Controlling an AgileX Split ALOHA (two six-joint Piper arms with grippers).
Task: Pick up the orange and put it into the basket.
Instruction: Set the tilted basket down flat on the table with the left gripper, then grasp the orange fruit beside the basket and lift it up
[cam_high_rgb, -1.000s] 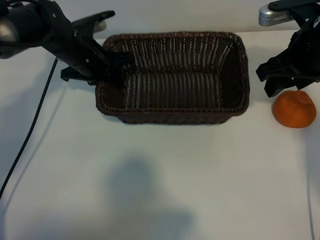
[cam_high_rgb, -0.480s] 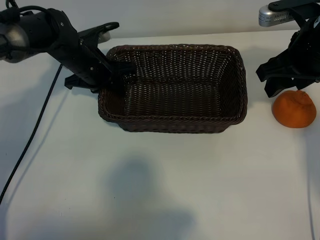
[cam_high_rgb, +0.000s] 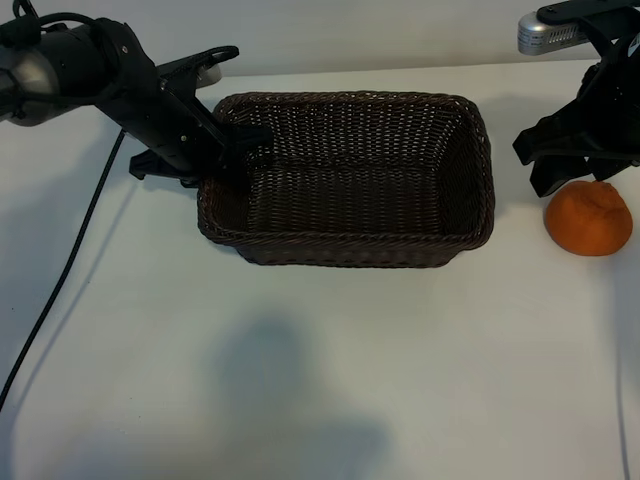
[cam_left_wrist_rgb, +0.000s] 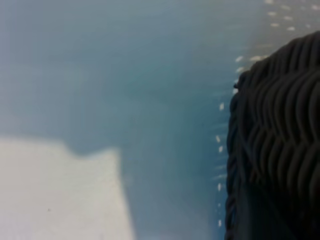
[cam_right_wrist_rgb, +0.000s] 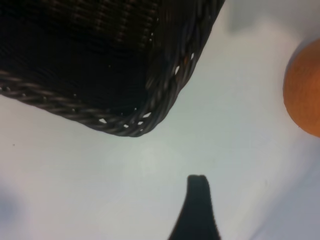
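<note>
Orange still outside the basket

The basket (cam_high_rgb: 350, 180) sits mid-table, left gripper (cam_high_rgb: 238, 150) at its left rim, grip seemingly loosening; the open right gripper (cam_high_rgb: 580, 160) hovers beside the orange (cam_high_rgb: 588, 218), which could roll if clipped.

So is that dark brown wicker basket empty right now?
Empty: the dark brown wicker basket shows only bare weave inside; the small round orange sits outside it.
</note>
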